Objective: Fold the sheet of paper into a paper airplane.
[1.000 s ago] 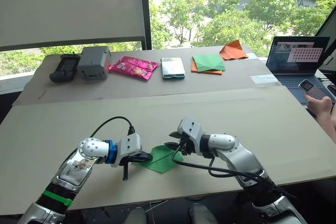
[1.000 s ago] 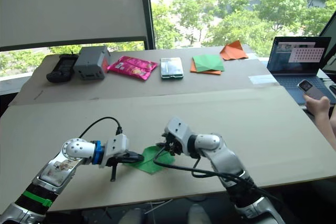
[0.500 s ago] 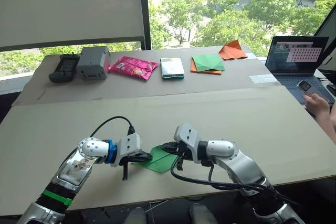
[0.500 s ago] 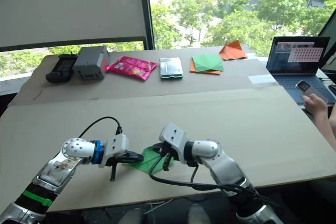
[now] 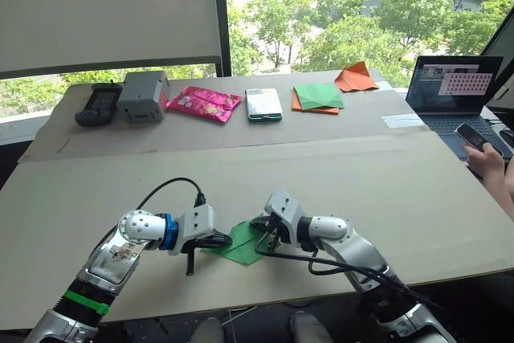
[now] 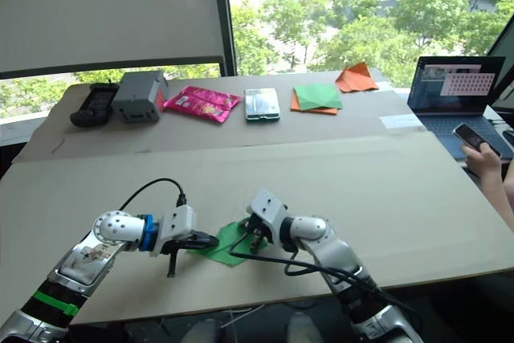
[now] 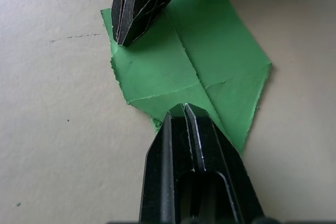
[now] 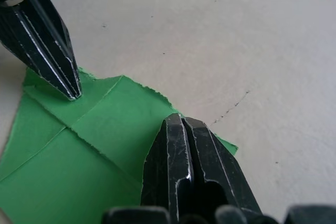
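Near the bench's front edge, the left hand (image 7: 185, 116) and right hand (image 8: 181, 129), both pressed together, pin the creased sheet of paper (image 7: 210, 61) flat mid-fold; next likely lifting a flap along its centre crease.

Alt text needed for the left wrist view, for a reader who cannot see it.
A thin bright green sheet of paper with crossing crease lines and a ragged edge lies flat on a beige table surface. The left hand, fingers shut, presses its near tip; the right hand, also shut, presses the far corner.
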